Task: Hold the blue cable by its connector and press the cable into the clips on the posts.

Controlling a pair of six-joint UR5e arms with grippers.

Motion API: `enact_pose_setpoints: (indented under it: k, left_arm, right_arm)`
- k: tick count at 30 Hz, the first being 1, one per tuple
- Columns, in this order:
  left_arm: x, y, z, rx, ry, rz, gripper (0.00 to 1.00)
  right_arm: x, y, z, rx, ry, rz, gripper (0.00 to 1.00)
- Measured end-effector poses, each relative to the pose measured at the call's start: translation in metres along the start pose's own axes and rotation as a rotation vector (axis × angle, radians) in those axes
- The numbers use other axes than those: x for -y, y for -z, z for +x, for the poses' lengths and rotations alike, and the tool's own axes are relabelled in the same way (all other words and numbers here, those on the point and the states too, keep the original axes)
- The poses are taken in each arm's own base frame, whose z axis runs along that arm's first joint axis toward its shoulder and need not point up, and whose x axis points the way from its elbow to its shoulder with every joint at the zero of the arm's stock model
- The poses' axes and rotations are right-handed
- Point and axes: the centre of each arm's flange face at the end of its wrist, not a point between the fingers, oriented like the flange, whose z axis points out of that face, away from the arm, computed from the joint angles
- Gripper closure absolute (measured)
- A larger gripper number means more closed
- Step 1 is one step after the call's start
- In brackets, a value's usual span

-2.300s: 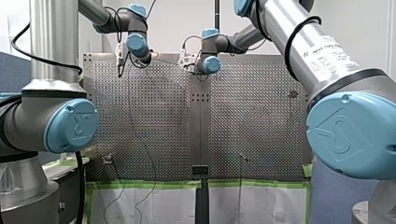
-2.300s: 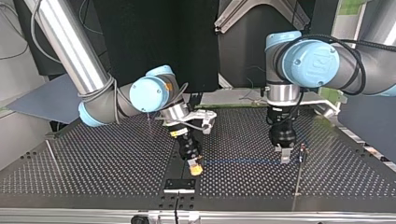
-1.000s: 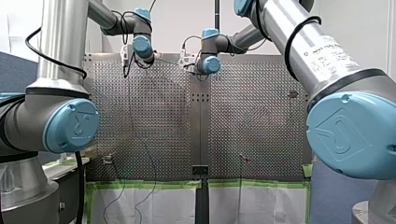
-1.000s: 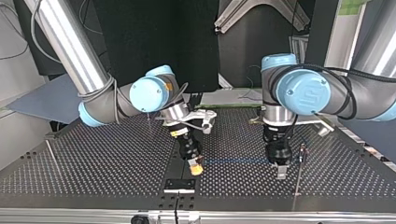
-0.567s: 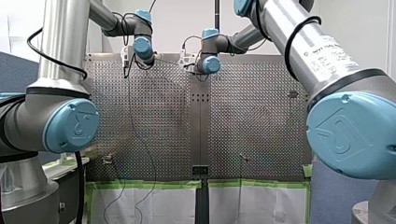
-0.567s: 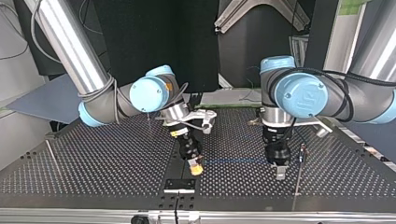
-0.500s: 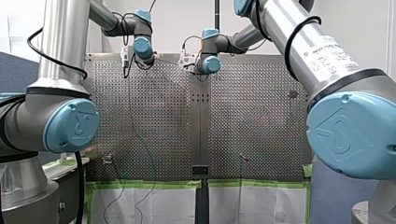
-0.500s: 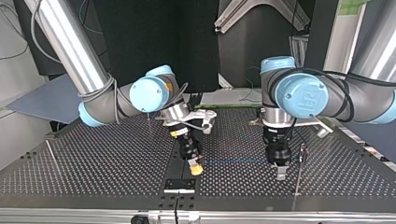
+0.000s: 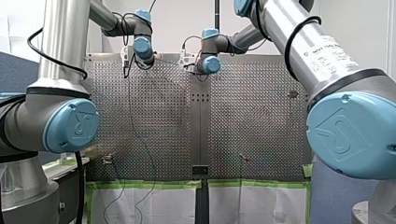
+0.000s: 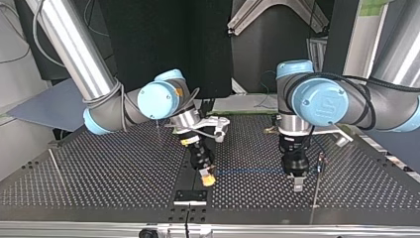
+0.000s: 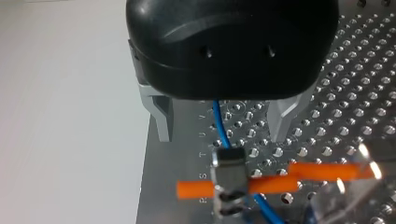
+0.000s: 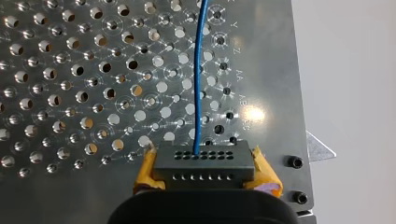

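In the right wrist view my right gripper [image 12: 204, 171] is shut, yellow pads on the grey connector [image 12: 204, 163], and the blue cable [image 12: 200, 79] runs straight ahead from it over the perforated plate. The top view shows this gripper [image 10: 208, 178] near the table's middle, with the cable [image 10: 252, 171] stretched toward my left gripper [image 10: 297, 184]. In the left wrist view my left gripper [image 11: 222, 135] is open, and its metal fingers [image 11: 162, 120] straddle the cable [image 11: 220, 126] without touching it. Just ahead, the cable meets a metal clip [image 11: 229, 164] crossed by an orange bar [image 11: 280, 179].
A thin post with a red-tipped clip [image 10: 321, 159] stands right beside my left gripper. Another thin rod [image 10: 55, 166] rises at the top view's left. A black plate [image 10: 190, 196] sits at the near edge of the perforated table [image 10: 99, 173].
Since the earliest frames my left gripper has shifted toward the top view's near edge, over the cable. In the last second nothing visibly moves.
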Motion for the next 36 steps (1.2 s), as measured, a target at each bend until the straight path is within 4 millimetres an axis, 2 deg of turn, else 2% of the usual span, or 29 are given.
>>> enact_pose_setpoints:
  k: [1,2,3,4,5,6,7,8,31,36]
  left_arm:
    - [0.0,0.0,0.0,0.002,0.0,0.0,0.03]
    - [0.0,0.0,0.0,0.005,0.0,-0.001,0.2]
    - [0.001,-0.001,-0.001,0.01,-0.001,-0.002,0.2]
    - [0.001,-0.001,-0.002,0.015,-0.001,-0.002,0.49]
    - [0.001,-0.001,-0.002,0.018,-0.001,-0.002,0.68]
    - [0.002,-0.001,-0.002,0.022,-0.001,-0.005,0.68]
    - [0.001,-0.001,-0.003,0.024,0.0,-0.009,0.91]
    - [0.001,-0.001,-0.003,0.026,0.0,-0.013,1.0]
    - [0.007,0.002,-0.001,0.019,0.038,0.005,1.0]
    - [0.01,0.005,0.013,0.003,0.037,0.004,1.0]
  right_arm:
    - [0.0,0.0,0.0,0.0,0.0,0.0,1.0]
    - [0.0,0.0,0.0,0.0,0.0,0.0,1.0]
    - [0.0,0.0,0.0,0.0,0.0,0.0,1.0]
    - [0.0,0.0,0.0,0.0,0.0,0.0,1.0]
    - [0.0,0.0,0.0,0.0,0.0,0.0,1.0]
    - [0.0,0.0,0.0,0.0,0.0,0.0,1.0]
    - [0.0,0.0,0.0,0.0,0.0,0.0,1.0]
    - [0.0,0.0,0.0,0.0,0.0,0.0,1.0]
    - [-0.002,0.001,-0.001,0.014,-0.003,-0.004,1.0]
    - [-0.006,0.006,-0.012,0.045,0.0,-0.017,1.0]
